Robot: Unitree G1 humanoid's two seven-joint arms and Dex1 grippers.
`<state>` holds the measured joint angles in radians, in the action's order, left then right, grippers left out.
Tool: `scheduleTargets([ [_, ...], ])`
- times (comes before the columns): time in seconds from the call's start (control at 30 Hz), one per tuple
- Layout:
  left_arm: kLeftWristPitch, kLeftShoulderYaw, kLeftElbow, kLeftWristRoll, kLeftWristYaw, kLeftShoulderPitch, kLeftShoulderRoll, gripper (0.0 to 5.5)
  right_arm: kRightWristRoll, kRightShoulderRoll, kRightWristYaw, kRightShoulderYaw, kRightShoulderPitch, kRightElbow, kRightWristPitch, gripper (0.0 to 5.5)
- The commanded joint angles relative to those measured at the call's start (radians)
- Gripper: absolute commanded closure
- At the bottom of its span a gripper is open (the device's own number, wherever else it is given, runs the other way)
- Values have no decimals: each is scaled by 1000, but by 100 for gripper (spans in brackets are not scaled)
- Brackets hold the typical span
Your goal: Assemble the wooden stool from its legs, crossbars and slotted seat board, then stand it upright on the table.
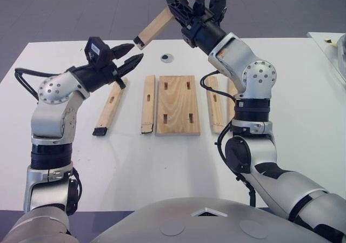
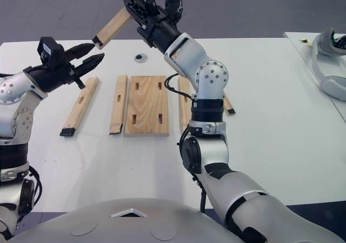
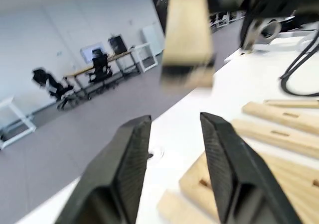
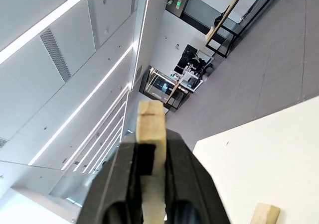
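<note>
My right gripper [image 1: 180,9] is raised over the table's far side, shut on one end of a wooden crossbar [image 1: 157,27]. The crossbar slopes down toward my left gripper [image 1: 134,54], which is open with its fingertips just below the crossbar's black-capped lower end [image 3: 188,35], not touching it. In the right wrist view the crossbar [image 4: 151,127] sits clamped between the fingers. The slotted seat board [image 1: 177,103] lies flat mid-table. Slotted wooden bars lie beside it: two to its left [image 1: 111,105] [image 1: 148,102], and others to its right [image 1: 214,102], partly hidden by my right arm.
The white table [image 1: 303,119] has bare room in front of the parts and at both sides. A small round black fitting [image 1: 166,58] sits near the far edge. A second table at far right carries a grey headset [image 2: 330,65].
</note>
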<state>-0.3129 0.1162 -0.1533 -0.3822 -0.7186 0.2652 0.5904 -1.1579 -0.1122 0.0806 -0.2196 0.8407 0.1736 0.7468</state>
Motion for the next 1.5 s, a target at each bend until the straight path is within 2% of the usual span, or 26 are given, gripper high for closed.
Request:
scheduleTargets([
  [0.03,24,77,-2,17,70,-167,-28,362,305,129,-77,118,-53,-97,-148,510],
  [0.13,46,173,-71,-4,148,-336,-84,362,526,242,-79,196,-188,-223,-199,510],
  [0.2,60,236,-130,-19,206,-438,-137,362,633,275,4,229,-347,-347,-158,510],
  [0.3,67,283,-208,-26,281,-532,-205,362,693,260,130,205,-507,-441,-22,510],
  [0.4,59,282,-259,-23,321,-571,-240,362,709,216,199,181,-561,-499,77,510],
  [0.57,43,280,-298,-26,339,-595,-243,362,737,165,221,171,-554,-528,126,510],
  [0.73,43,281,-291,-31,328,-591,-228,362,776,132,205,174,-519,-490,90,510],
  [1.03,48,289,-266,-36,321,-561,-202,362,861,99,168,174,-494,-402,0,510],
  [1.5,54,284,-272,-31,335,-555,-203,362,904,75,131,155,-497,-370,-16,510],
])
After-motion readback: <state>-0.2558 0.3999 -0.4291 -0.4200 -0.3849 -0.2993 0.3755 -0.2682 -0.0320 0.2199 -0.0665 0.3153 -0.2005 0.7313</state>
